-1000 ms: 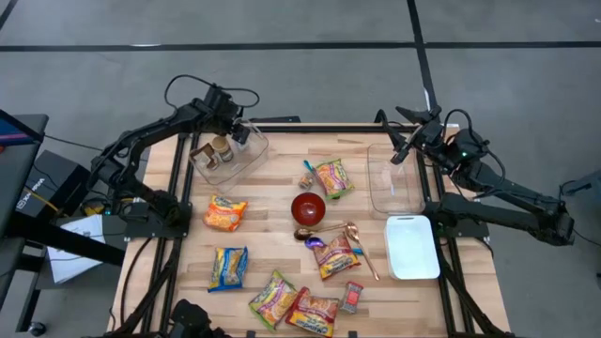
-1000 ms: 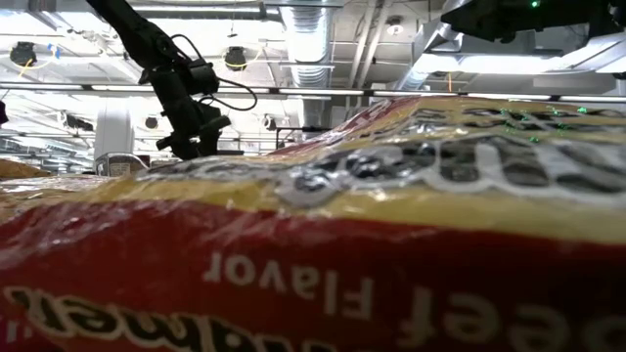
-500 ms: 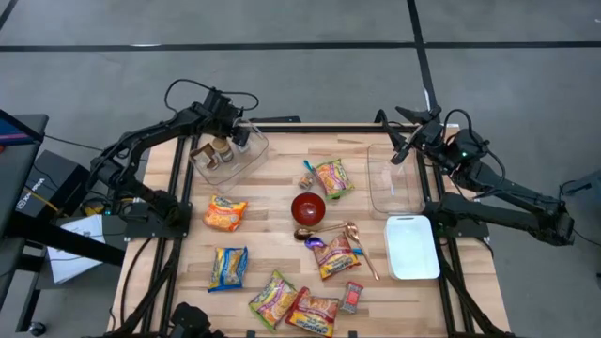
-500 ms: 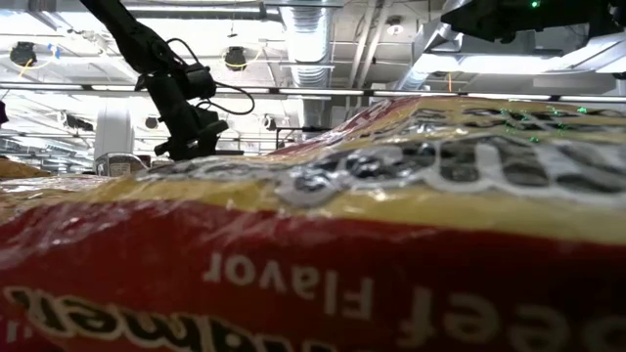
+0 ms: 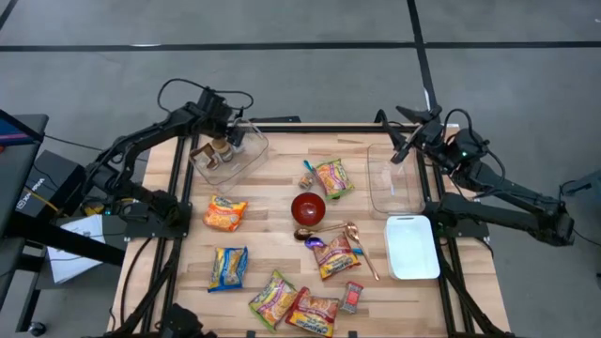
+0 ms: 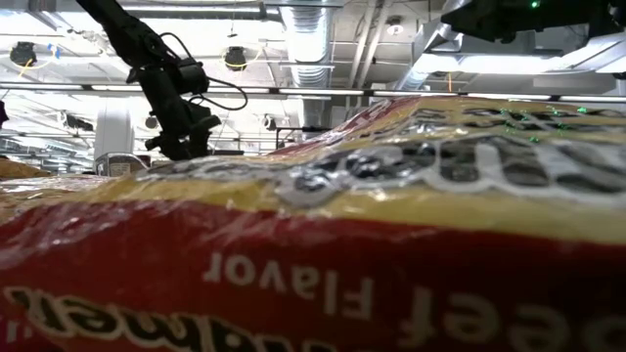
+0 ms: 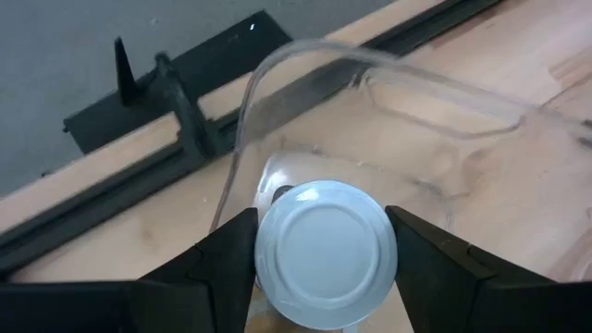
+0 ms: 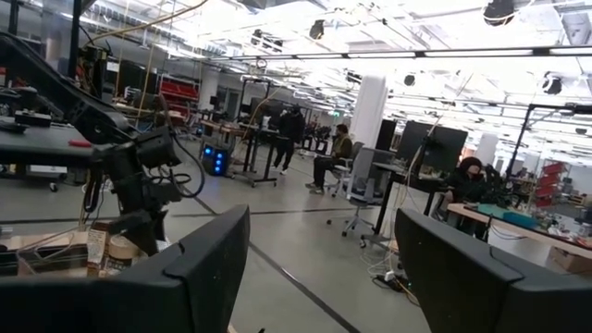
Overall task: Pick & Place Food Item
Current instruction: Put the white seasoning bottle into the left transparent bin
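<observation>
On table, two clear bins [image 5: 395, 185], seven snack packets [image 5: 225, 212], left end effector [image 7: 322, 248] gripping can [image 7: 324, 253], right end effector [image 5: 398, 150] wide.

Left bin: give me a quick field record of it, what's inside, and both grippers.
left bin: clear, table's far left corner
contents: two jars, a third item
left gripper: fingers on either side of a white jar lid; grip unclear
right gripper: open, empty, above right bin
</observation>
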You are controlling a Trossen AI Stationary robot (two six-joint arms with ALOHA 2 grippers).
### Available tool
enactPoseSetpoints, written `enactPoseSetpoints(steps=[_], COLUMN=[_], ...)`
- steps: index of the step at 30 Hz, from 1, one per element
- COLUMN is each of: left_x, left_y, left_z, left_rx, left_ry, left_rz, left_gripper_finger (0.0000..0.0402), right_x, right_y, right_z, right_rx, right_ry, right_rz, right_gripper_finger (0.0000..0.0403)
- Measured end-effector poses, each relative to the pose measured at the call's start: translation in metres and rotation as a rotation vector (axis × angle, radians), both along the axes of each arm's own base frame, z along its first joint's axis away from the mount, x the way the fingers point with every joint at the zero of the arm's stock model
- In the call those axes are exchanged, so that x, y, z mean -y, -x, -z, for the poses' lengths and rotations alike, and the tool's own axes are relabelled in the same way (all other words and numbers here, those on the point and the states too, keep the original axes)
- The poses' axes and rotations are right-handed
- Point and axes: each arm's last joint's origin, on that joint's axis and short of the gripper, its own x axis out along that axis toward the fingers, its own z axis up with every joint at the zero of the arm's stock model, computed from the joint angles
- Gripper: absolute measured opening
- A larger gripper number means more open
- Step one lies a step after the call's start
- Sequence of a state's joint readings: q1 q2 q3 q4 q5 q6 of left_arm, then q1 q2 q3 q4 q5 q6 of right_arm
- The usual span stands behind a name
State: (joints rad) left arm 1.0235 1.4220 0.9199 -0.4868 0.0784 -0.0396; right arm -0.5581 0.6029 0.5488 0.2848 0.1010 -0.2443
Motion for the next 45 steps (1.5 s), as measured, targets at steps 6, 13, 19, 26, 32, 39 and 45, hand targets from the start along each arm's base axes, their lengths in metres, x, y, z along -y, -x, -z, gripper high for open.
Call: enactPoseSetpoints(steps=[6,13,19,26,32,39,45], left_x=[0.0,0.0,-0.003,-0.004,0.003,0.013,0.015], left_y=[0.0,0.0,-0.001,-0.002,0.0,-0.03,-0.045], left_z=[0.001,0.0,-0.002,-0.017,-0.036,-0.02,-0.014], left_rx=[-0.007,-0.002,-0.007,0.04,0.09,0.073,0.022], left_ry=[0.0,-0.019,-0.062,-0.171,-0.246,-0.194,-0.255], left_rz=[0.009,0.01,-0.001,0.007,0.007,0.087,0.082], left_gripper_finger=[0.0217,0.0251,0.0274,0.0274,0.0245,0.0089,0.0011], right_x=[0.005,0.006,0.006,0.006,0.006,0.006,0.006], right_y=[-0.002,-0.004,-0.004,-0.004,-0.004,-0.004,-0.004], right_z=[0.002,0.002,0.002,0.002,0.003,0.002,0.002], right_rx=[-0.008,-0.004,-0.005,-0.008,-0.009,-0.008,-0.003], right_ry=[-0.015,-0.015,-0.016,-0.013,-0.012,-0.008,-0.006], right_rz=[0.019,-0.002,-0.002,-0.001,-0.001,0.0,-0.002], right_gripper_finger=[0.0265,0.0265,0.0265,0.0265,0.0265,0.0265,0.0265])
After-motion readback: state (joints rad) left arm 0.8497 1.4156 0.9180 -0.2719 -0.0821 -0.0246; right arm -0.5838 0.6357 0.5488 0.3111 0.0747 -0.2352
